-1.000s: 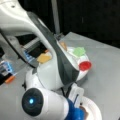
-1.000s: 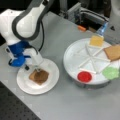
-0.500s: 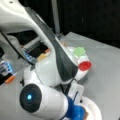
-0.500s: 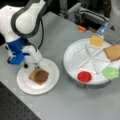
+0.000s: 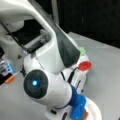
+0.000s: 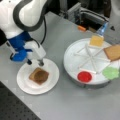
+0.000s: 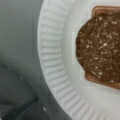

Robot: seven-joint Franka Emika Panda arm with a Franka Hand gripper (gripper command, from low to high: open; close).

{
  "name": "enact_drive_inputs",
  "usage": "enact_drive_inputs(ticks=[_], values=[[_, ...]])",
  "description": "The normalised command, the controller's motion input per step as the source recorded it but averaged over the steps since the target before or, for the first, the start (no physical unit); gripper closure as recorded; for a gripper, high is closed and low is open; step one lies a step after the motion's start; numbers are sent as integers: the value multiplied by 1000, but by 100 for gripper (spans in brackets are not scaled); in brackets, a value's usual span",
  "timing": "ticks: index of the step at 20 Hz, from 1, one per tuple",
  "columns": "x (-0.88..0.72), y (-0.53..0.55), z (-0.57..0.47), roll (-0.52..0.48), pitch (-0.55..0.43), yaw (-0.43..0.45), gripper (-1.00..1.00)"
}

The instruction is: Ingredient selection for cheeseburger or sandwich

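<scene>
In a front view the hand hangs empty with its fingers apart over the far edge of the paper plate, and the patty on the toast slice lies just below it, with bare table around. In a front view the arm hides the hand; the red disc and part of the green shape show beside it. In the wrist view the patty covers the toast, whose edge runs level.
</scene>
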Motion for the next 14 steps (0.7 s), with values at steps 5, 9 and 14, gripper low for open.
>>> enact_drive_inputs(ticks=[5, 9, 14], values=[[-433, 342, 134, -389, 40, -70, -100], [-544, 333, 90, -388, 27, -95, -100], [-728, 438, 129, -426, 34, -134, -100]])
